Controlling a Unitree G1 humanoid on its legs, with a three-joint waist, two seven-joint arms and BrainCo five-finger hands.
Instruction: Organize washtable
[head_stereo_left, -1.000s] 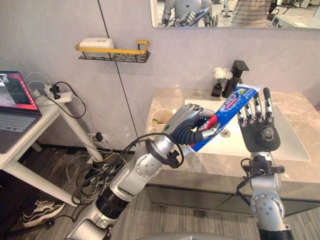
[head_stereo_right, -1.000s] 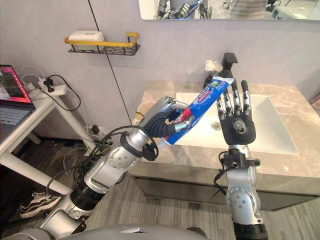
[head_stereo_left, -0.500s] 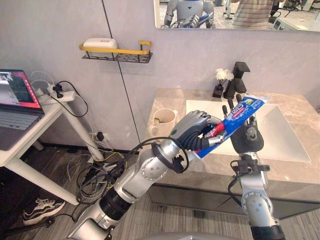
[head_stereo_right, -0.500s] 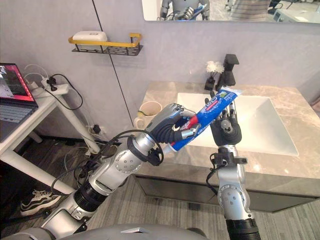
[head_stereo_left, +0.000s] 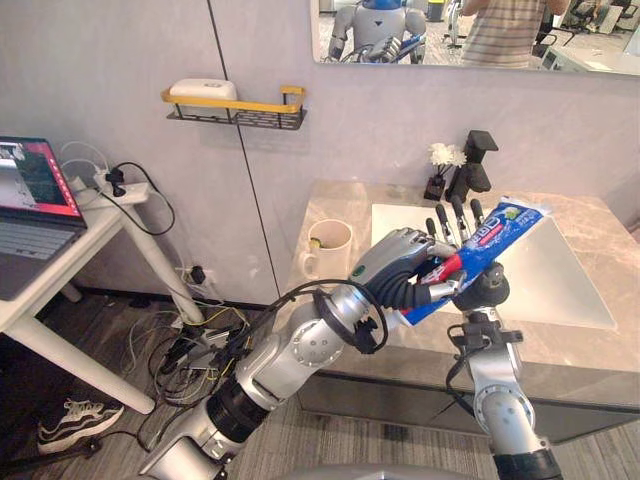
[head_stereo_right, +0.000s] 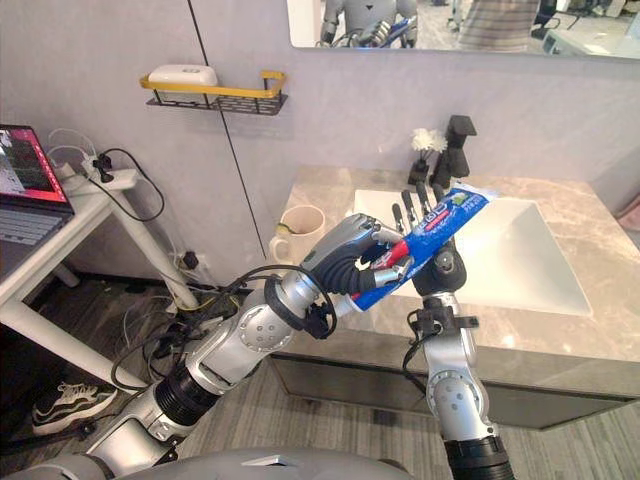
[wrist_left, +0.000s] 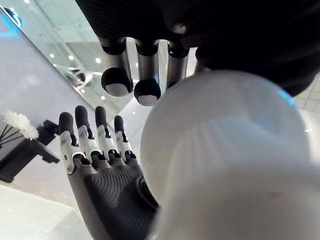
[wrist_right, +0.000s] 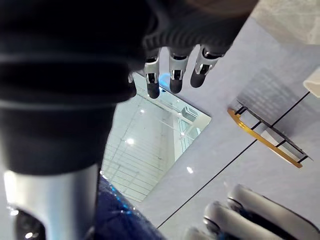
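The left robot hand (head_stereo_left: 400, 270) was curled tight around the cap end of the toothpaste tube (head_stereo_left: 487, 238), holding it up in the air over the front edge of the table (head_stereo_left: 335, 205), with the long end sticking out on a slant. The right robot hand (wrist_left: 107, 175) stood upright just behind the tube, fingers straight and spread, gripping nothing.

My worry: if this was a handoff, it looked dicey. The grip sat way down at one end, so the floppy free end could swing or fold when the other palm closed on it. If the left fingers let go too early, the tube would drop into the sink (head_stereo_left: 560, 285) or off the front onto the floor. Squeezing harder could also push paste out. The mug (head_stereo_left: 328, 243) sat near the left arm, so a wide swing might clip it.

Couldn't tell whether the tube was actually touching the right fingers or just crossing in front of them. The right palm was mostly covered by the tube, and the left thumb was in plain view pressing on it.
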